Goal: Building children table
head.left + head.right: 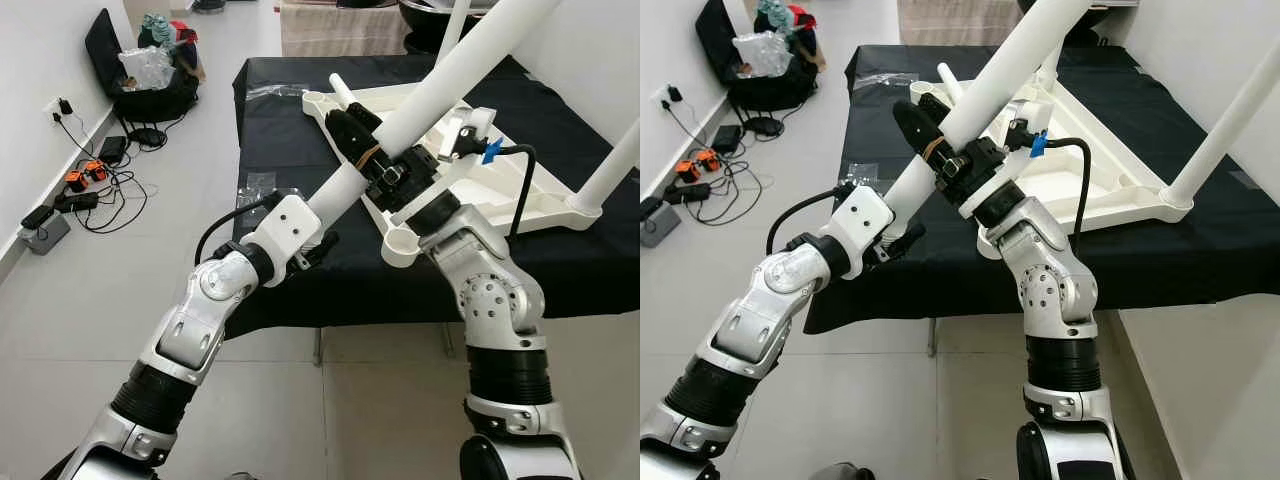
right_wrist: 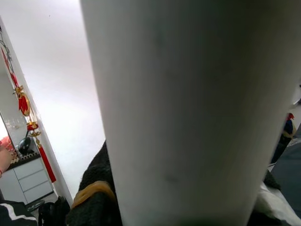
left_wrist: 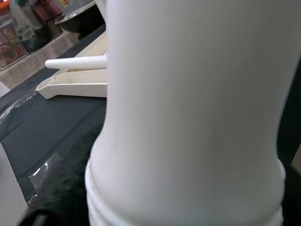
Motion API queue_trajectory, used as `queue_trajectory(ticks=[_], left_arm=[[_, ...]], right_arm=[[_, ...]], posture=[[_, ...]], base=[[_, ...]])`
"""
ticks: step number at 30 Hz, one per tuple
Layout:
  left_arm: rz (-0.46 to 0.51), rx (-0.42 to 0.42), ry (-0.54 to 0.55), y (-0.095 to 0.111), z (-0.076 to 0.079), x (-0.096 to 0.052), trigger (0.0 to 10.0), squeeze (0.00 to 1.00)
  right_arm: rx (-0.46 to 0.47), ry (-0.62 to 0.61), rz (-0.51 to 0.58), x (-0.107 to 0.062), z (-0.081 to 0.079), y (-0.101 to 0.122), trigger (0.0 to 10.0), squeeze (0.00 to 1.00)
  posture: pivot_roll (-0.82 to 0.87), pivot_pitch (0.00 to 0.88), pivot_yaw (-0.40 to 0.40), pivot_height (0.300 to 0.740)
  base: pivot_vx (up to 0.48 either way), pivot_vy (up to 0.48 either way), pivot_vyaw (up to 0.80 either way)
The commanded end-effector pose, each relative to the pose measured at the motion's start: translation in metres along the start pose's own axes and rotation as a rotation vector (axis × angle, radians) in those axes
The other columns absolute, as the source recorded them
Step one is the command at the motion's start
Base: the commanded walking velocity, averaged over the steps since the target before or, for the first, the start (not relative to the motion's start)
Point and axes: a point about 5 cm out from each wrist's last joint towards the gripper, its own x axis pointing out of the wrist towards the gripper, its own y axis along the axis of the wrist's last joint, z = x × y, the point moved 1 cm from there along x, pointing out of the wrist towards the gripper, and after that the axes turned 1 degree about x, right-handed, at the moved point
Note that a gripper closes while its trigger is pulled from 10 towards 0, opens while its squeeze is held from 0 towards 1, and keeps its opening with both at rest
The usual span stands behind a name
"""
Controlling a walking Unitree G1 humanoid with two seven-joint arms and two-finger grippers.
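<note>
We have the white table leg [image 1: 470, 62] held slanted above the upturned tabletop [image 1: 520, 185], its lower end reaching down toward the near corner socket [image 1: 403, 245], which we judge is where it is meant to seat. The tabletop lies face down on the black cloth [image 1: 280, 130] so that its sockets point up; another leg [image 1: 612, 165] already stands in the right corner. Our right gripper [image 1: 395, 180] is clamped around the leg partway up, steadying its angle. Our left gripper [image 1: 350, 130] lies against the leg's lower stretch, but whether its fingers are closed we cannot tell. Cables and bags [image 1: 150, 75] sit on the floor to the left.
</note>
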Motion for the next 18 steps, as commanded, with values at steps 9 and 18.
queue_trajectory(ticks=[9,18], left_arm=[[-0.05,0.029,0.017,-0.01,-0.008,-0.011,10.0,0.34],[-0.132,0.061,0.188,-0.028,-0.052,-0.046,10.0,0.0]], right_arm=[[-0.016,-0.001,0.019,0.005,0.001,0.006,0.0,0.0],[-0.16,-0.187,0.04,-0.001,0.034,0.021,0.0,0.0]], posture=[[0.05,0.085,-0.026,0.74],[0.05,0.085,-0.028,0.74]], base=[[0.0,0.0,0.0],[0.0,0.0,0.0]])
